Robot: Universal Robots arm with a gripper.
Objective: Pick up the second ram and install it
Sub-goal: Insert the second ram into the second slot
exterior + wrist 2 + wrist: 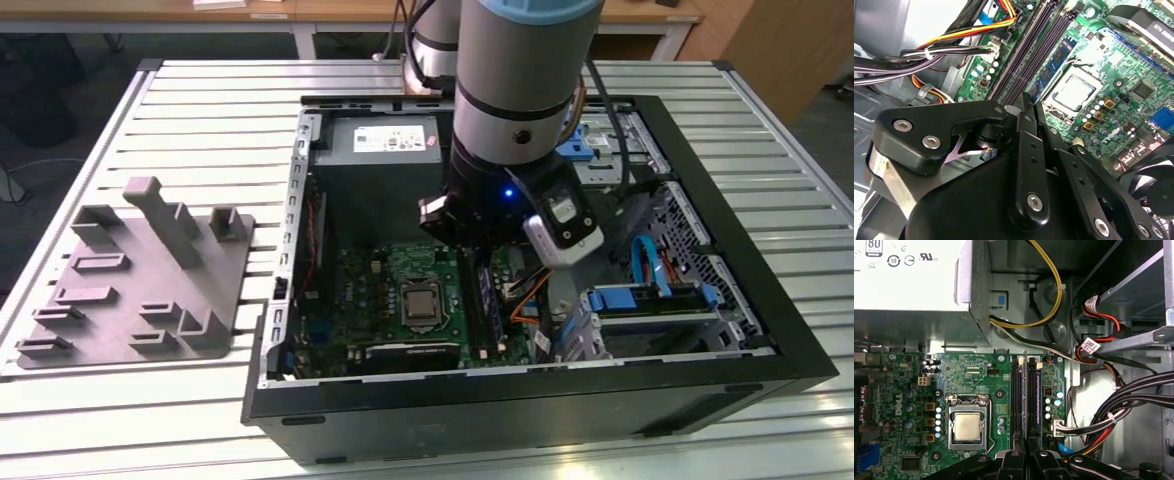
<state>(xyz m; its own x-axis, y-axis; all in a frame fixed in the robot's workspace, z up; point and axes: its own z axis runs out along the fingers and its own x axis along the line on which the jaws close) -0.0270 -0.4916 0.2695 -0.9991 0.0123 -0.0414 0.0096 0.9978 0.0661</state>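
Observation:
The second ram (1025,390) shows edge-on as a thin dark strip, standing over the memory slots (1016,395) of the green motherboard (969,377). My gripper (1025,454) is shut on its middle, fingers (1026,117) pinched together just above the slots (1026,55). Another module (1037,395) sits seated in the neighbouring slot, its blue label (1054,67) plain in the second wrist view. In the exterior view the gripper (462,252) reaches down inside the open computer case (747,300), mostly behind the arm's wrist.
The processor socket (968,426) lies beside the slots. Cable bundles (1114,410) and a drive cage (654,300) crowd the other side. The power supply (380,140) fills the case's far end. A grey fixture tray (134,290) rests on the slatted table at the exterior view's left.

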